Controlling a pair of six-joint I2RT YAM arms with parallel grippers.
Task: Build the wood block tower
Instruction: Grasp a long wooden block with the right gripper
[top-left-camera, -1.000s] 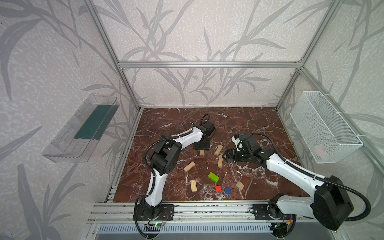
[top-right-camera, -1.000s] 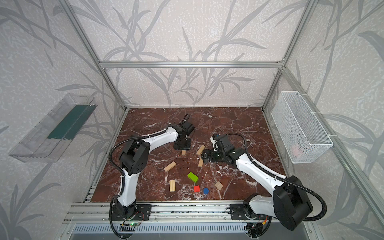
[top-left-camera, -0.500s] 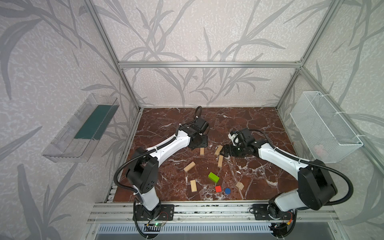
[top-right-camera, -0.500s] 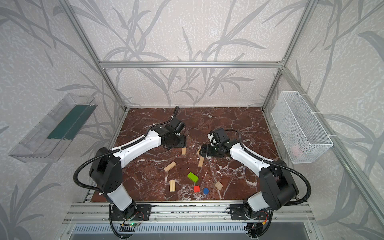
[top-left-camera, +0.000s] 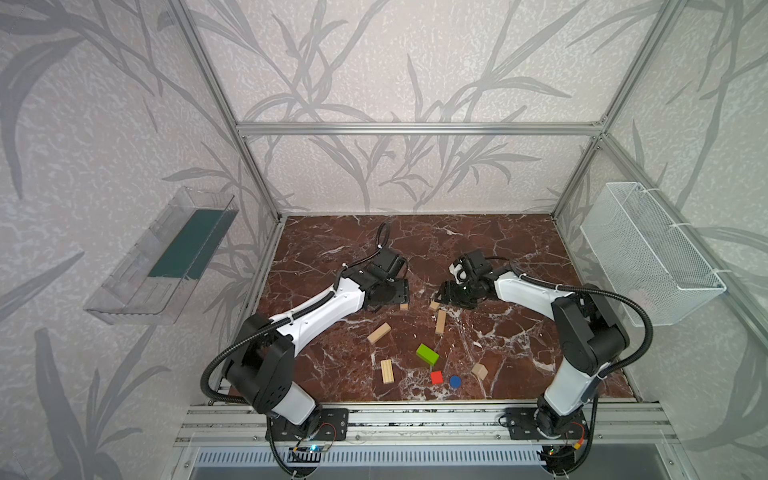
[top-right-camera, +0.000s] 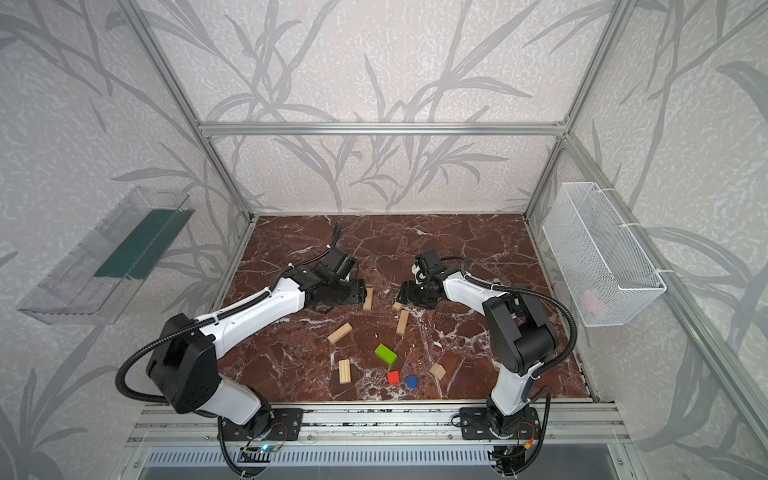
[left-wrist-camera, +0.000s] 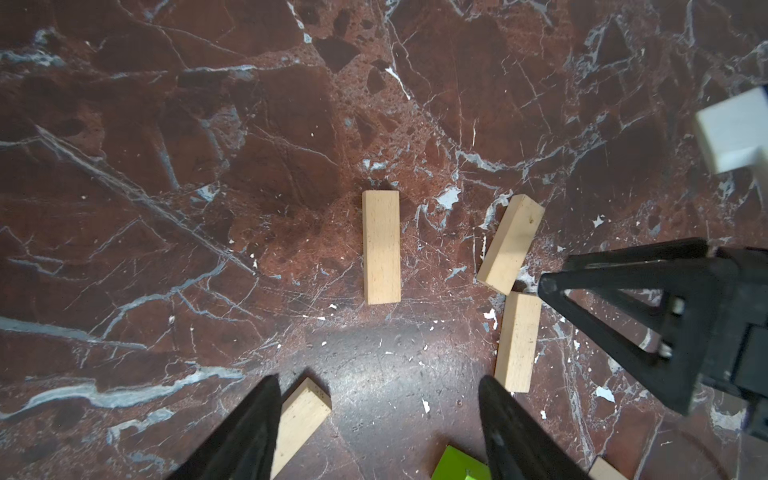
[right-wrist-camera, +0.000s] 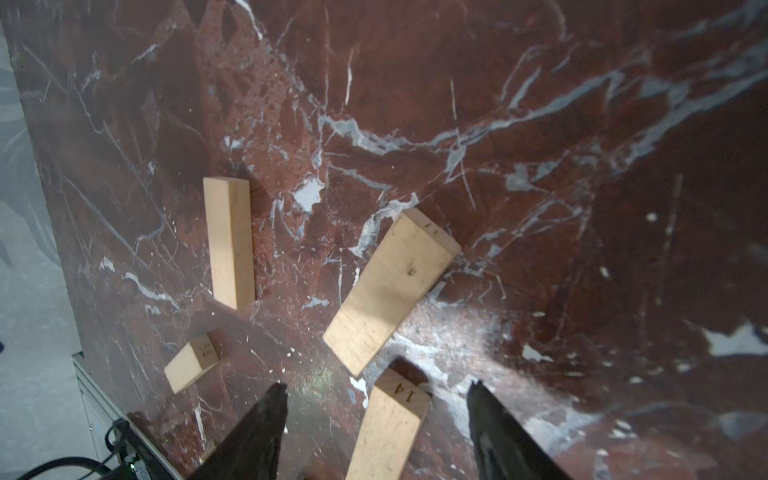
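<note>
Marble tabletop (left-wrist-camera: 166, 124); left gripper (left-wrist-camera: 378, 379) parted, empty.

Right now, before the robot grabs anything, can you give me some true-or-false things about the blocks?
1. A tower already stands. False: nothing is stacked; pieces like the green brick lie loose on the table.
2. The red cube sits right beside the blue disc. True.
3. The left gripper holds the green brick. False: its jaws are open and empty, and the brick lies on the table.
4. A plank lies between the open fingers of the right gripper, with a gap on each side. True.
</note>
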